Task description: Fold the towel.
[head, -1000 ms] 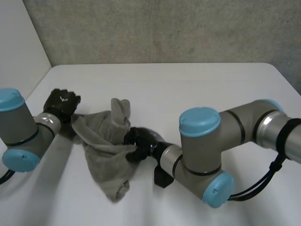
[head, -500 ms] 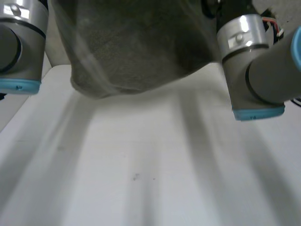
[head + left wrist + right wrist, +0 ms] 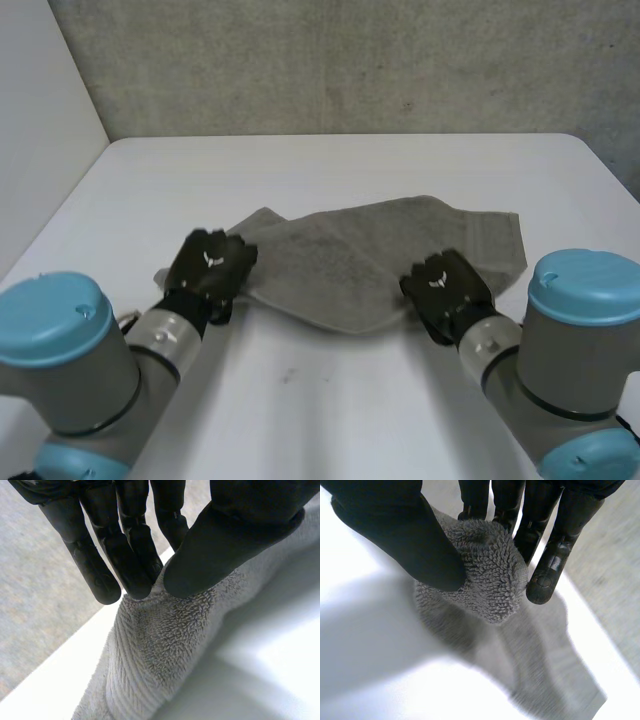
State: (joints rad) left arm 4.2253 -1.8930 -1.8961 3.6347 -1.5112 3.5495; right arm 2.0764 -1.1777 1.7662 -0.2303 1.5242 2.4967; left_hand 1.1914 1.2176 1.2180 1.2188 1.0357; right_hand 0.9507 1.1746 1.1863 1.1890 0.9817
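Grey terry towel (image 3: 365,250) lies mid-frame on the white table (image 3: 350,165), its long axis running left to right and rising slightly rightward. My left hand (image 3: 210,268) pinches its lower-left corner, and my right hand (image 3: 447,285) pinches its lower edge.

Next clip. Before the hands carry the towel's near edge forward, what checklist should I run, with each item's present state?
1. Left hand pinches the towel near the left end of its near edge: ok.
2. Right hand pinches the near edge further right: ok.
3. Near edge straight between the hands: not ok, it bows.
4. Near edge held up off the table: ok.
5. Room on the table beyond the far edge: ok.
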